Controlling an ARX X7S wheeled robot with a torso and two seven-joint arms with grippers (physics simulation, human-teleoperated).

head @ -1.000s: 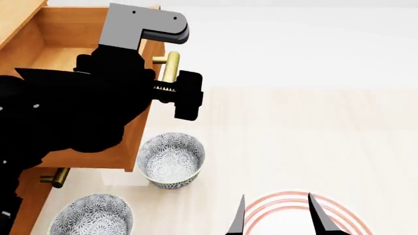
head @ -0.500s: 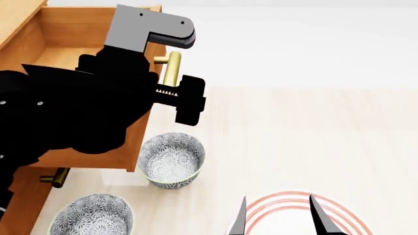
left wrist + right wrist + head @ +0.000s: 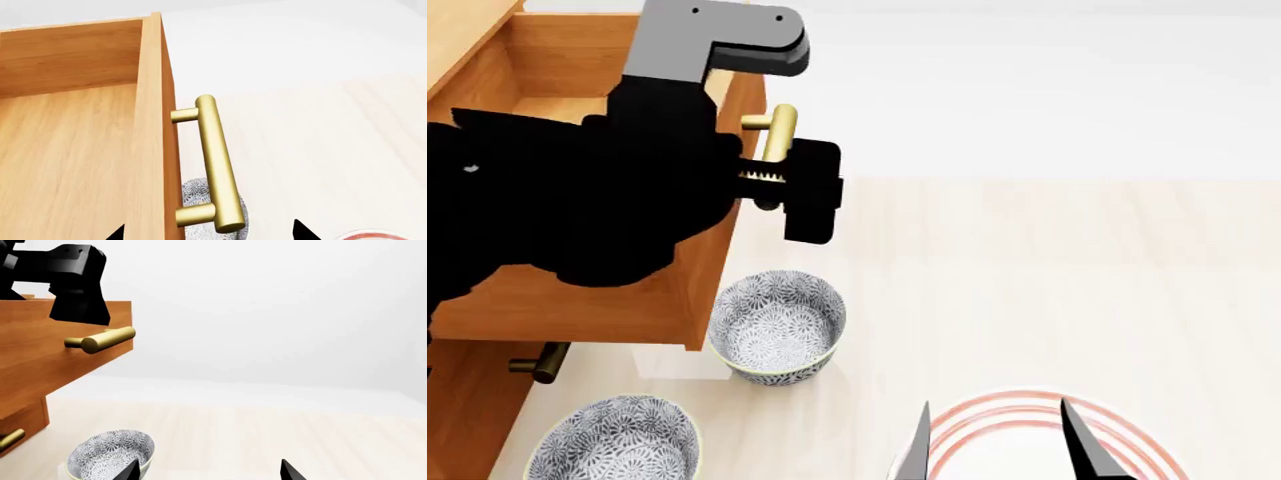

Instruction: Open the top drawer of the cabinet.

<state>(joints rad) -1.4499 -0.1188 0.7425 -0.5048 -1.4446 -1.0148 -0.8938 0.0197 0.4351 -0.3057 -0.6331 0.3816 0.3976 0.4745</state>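
Observation:
The top drawer (image 3: 587, 305) of the orange-brown cabinet (image 3: 467, 400) stands pulled out, and its lighter wooden inside (image 3: 67, 150) shows. Its brass bar handle (image 3: 778, 135) faces right. My left gripper (image 3: 761, 180) is open and hangs over the drawer's front. In the left wrist view the left gripper (image 3: 208, 232) has one fingertip over the drawer's inside and the other beyond the handle (image 3: 217, 165), touching neither. My right gripper (image 3: 998, 450) is open and empty low at the front, apart from the cabinet. It also shows in the right wrist view (image 3: 210, 471).
A patterned bowl (image 3: 777, 325) stands on the floor just below the drawer's front, and a second bowl (image 3: 614, 440) sits nearer the cabinet. A plate with red rings (image 3: 1028, 430) lies under my right gripper. A lower drawer's handle (image 3: 541, 362) sticks out.
My left arm and gripper have shifted slightly left and up beside the handle. The drawer, the bowls and my right gripper have stayed put.

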